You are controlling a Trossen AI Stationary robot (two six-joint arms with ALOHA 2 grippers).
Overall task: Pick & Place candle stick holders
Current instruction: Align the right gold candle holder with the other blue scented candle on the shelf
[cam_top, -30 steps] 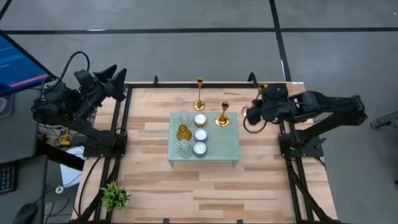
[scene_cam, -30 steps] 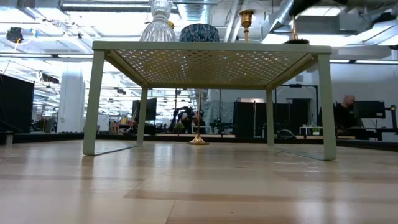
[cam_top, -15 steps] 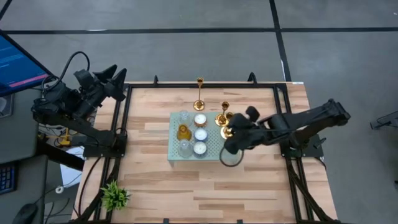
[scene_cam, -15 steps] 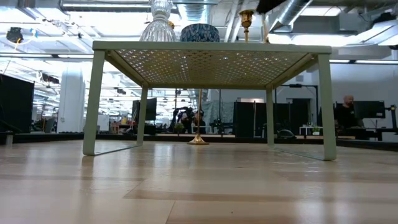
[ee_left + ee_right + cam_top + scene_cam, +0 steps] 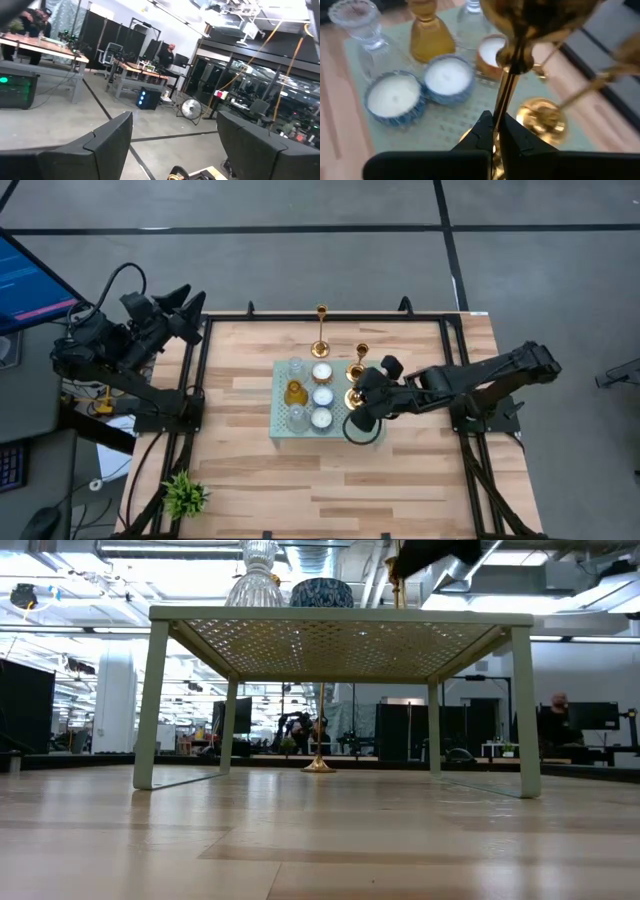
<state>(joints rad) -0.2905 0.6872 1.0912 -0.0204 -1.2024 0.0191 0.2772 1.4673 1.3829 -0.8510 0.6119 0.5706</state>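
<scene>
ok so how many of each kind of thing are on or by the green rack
gold candlesticks: 3, one of them in the right claw
white tealights: 3
glass cups: 3, two clear and one amber
total: 9

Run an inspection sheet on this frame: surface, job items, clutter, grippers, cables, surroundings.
Surface: wooden table with pale green perforated stand on it.
Job's things: one gold candlestick clamped by its stem over the stand; second candlestick standing on the stand; third candlestick on the table behind the stand.
Clutter: three tealights, glass cups, small plant.
Grippers: right gripper shut on the stem; left gripper open, parked off the table's far left corner.
Cables: loop hanging under the right arm.
Surroundings: person at a desk.
</scene>
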